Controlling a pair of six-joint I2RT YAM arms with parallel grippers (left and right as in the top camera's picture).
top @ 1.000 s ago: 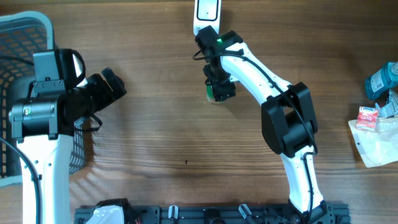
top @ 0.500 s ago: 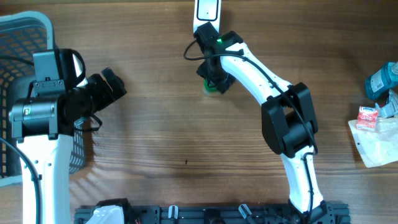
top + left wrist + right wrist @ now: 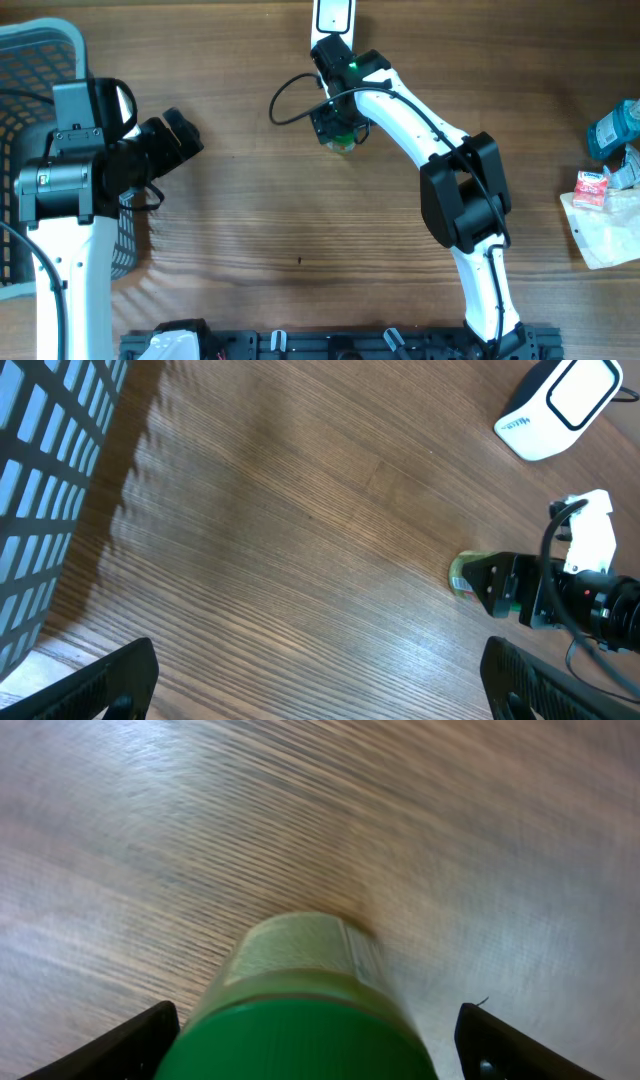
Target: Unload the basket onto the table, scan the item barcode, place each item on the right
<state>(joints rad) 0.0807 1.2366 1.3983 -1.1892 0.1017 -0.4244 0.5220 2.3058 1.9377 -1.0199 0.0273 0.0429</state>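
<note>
- Progress, as I judged it: early to midway. The bottle (image 3: 300, 960) was at the far-centre of the table (image 3: 250, 250), just below the scanner (image 3: 333, 15) but not against it. No barcode showed, so turning it to the window & scanning looked not yet done.
- The right gripper (image 3: 318, 1042) straddled the bottle, jaws spread wide w/ a gap on one side. Not clamped, I thought.
- The left gripper (image 3: 320, 678) hung well apart from the bottle, jaws wide & empty, near the basket (image 3: 30, 60).
- Bottle: round cylinder, smooth green plastic cap, pale yellow-green label.
- Scanner: white rounded shell, dark-rimmed window.
- Table: brown wood, fine grain. Basket: grey plastic lattice.
</note>
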